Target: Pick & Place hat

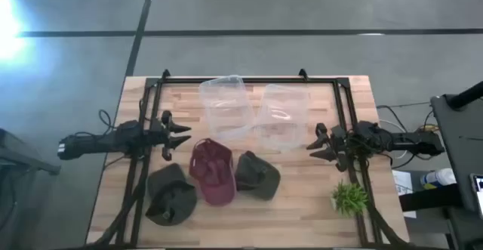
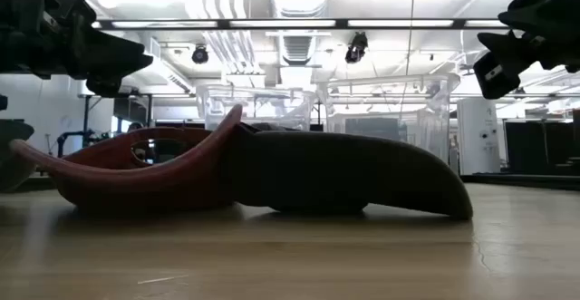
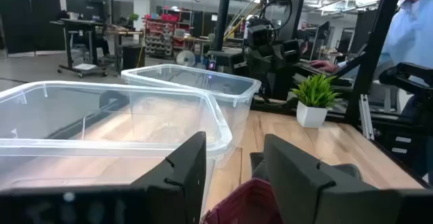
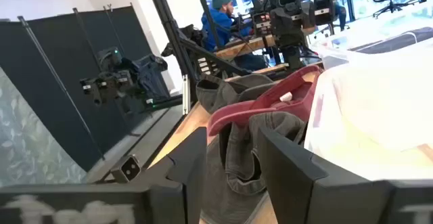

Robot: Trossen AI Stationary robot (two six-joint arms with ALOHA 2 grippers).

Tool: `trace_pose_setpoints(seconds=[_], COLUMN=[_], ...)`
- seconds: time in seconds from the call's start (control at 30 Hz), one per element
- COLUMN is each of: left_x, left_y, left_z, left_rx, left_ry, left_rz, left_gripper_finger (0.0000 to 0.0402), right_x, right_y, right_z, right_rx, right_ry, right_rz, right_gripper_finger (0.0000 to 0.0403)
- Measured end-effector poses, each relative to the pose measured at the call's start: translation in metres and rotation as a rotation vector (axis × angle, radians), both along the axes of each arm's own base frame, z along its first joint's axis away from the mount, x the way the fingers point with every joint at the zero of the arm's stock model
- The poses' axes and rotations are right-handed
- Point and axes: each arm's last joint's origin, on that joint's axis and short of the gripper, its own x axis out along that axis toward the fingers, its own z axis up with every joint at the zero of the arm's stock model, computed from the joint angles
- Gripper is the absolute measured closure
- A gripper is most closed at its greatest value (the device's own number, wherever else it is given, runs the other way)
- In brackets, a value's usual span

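My left gripper [image 1: 183, 135] hovers spread beside the red hat [image 1: 212, 171]; right gripper [image 1: 315, 145] spread too; it's soft, floppy cloth, so I'd pinch the stiffer brim

Bright ceiling strip lights [image 2: 272, 24] (blown out in the low view), silhouetted hats [image 2: 272, 178], floor glare [image 1: 7, 16] top-left overhead.

Two clear plastic bins [image 1: 225, 105] [image 1: 282, 116] side by side near desk [image 1: 309, 212] far edge, touching. Small potted plant [image 1: 349, 198] near right edge. Person in blue [image 4: 223, 17] seated beyond desk.
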Motion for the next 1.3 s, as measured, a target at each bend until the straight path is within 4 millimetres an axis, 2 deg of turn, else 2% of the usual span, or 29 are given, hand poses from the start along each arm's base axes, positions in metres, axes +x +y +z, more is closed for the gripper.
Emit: trace_pose_setpoints(seconds=[1.0, 1.03, 1.17, 1.3], left_x=[0.0, 0.0, 0.0, 0.0], left_y=[0.0, 0.0, 0.0, 0.0], left_z=[0.0, 0.0, 0.0, 0.0], left_rx=[0.0, 0.0, 0.0, 0.0], left_ry=[0.0, 0.0, 0.0, 0.0], left_rz=[0.0, 0.0, 0.0, 0.0], left_gripper_finger=[0.0258, 0.0258, 0.0258, 0.0258], right_x=[0.0001, 0.0003, 0.0002, 0.0007], right_y=[-0.0005, -0.0015, -0.0019, -0.0025], right_z=[0.001, 0.0023, 0.0055, 0.0051], right_rx=[0.012, 0.057, 0.454, 0.68], right_ry=[-0.007, -0.01, 0.057, 0.112], right_rz=[-0.018, -0.05, -0.04, -0.046], right_gripper_finger=[0.0275, 0.0275, 0.0275, 0.0275])
